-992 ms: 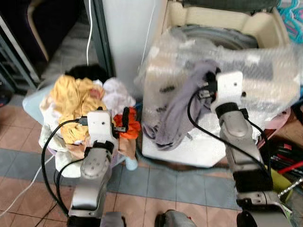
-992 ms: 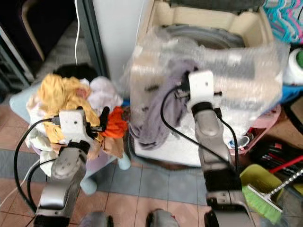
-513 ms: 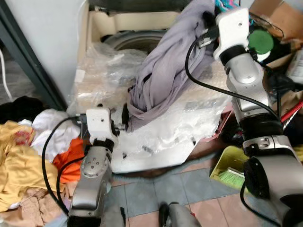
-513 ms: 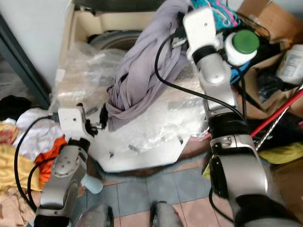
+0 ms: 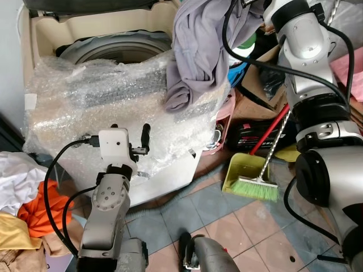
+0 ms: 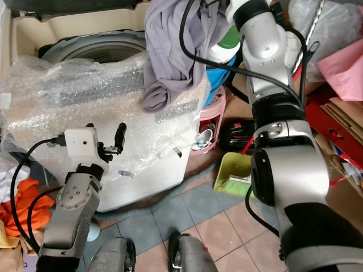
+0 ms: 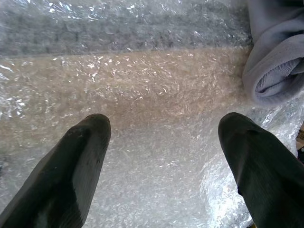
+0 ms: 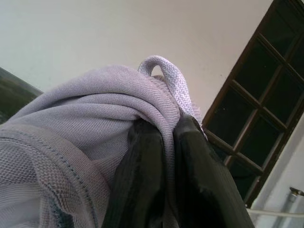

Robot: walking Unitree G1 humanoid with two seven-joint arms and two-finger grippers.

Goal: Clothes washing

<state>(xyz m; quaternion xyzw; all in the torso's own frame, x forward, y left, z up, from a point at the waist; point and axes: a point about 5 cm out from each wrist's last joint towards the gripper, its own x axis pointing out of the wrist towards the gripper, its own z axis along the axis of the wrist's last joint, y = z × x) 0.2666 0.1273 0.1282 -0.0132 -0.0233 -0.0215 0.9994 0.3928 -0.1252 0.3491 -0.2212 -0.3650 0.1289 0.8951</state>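
Grey garment (image 5: pixel 198 51) lifted high, bunched, lower end hanging just over the right front corner of the washing machine (image 5: pixel 113 102), not yet over the open drum (image 5: pixel 116 48). Pinched at a fold between the closed fingers (image 8: pixel 147 175) of the right gripper (image 8: pixel 164 166), raised at the top of the head views. Left gripper (image 7: pixel 164 161) spread wide and empty, low before the bubble wrap (image 5: pixel 85 107) that covers the front of the machine. More laundry (image 5: pixel 25 204) on a stool at the left, orange and white pieces waiting. Broom (image 5: pixel 255 181) and dustpan (image 5: pixel 244 170) to the right. By judgement: early stage, one piece in transfer, nothing visible in the drum, pile left to load.
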